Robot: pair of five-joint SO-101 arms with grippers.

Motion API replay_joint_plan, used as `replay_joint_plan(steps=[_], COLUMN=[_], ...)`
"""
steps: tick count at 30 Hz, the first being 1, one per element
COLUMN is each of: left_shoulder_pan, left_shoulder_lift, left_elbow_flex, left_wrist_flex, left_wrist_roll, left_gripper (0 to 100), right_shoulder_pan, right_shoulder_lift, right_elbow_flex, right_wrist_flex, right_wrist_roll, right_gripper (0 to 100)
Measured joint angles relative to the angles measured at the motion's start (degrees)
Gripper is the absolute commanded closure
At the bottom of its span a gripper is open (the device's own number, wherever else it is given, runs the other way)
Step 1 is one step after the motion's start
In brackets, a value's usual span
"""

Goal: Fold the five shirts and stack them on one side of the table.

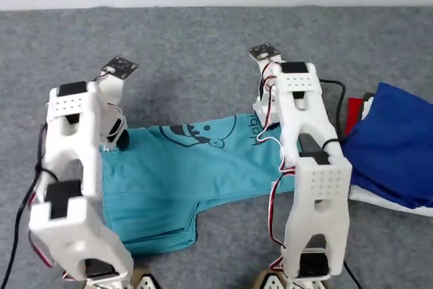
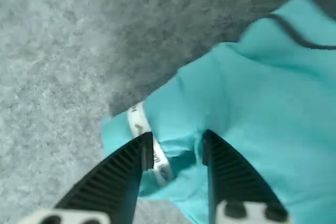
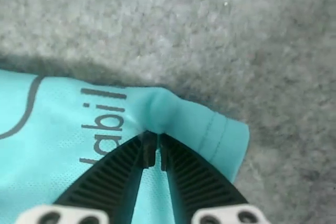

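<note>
A teal shirt (image 1: 183,174) with a dark printed graphic lies spread on the grey carpeted table (image 1: 203,52) between the two arms. My left gripper (image 1: 116,137) is at the shirt's far left corner. In the left wrist view its fingers (image 2: 176,137) stand apart astride the bunched collar edge (image 2: 173,124) and its white label (image 2: 137,121), so it is open. My right gripper (image 1: 262,126) is at the shirt's far right edge. In the right wrist view it (image 3: 155,137) is shut, pinching a raised fold of teal shirt (image 3: 63,145) next to the lettering.
A pile of other shirts lies at the right edge of the table: a blue one (image 1: 396,143) on top, a red one (image 1: 354,114) behind it and a white one (image 1: 385,197) underneath. Bare carpet stretches behind the arms.
</note>
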Motion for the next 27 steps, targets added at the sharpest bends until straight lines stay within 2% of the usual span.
replay_joint_plan(steps=[5, 11, 22, 27], left_shoulder_pan=[-2.46, -2.2, -2.02, -1.41], left_shoulder_lift=[10.64, 21.54, 40.97, 42.9], left_elbow_flex=[-8.79, -23.21, -62.51, -69.54], left_wrist_flex=[4.22, 12.22, 23.03, 23.38], left_wrist_roll=[0.18, 0.0, 1.67, 1.67], left_gripper=[88, 89, 89, 89], right_shoulder_pan=[1.14, 2.02, 6.24, 7.91], right_shoulder_lift=[8.0, 15.21, 22.59, 22.77], right_elbow_flex=[-13.71, -27.52, -43.52, -47.47], right_wrist_flex=[8.09, 15.3, 21.89, 22.15], right_wrist_roll=[0.0, 0.0, 0.0, 0.0], right_gripper=[96.2, 96.2, 96.2, 96.2])
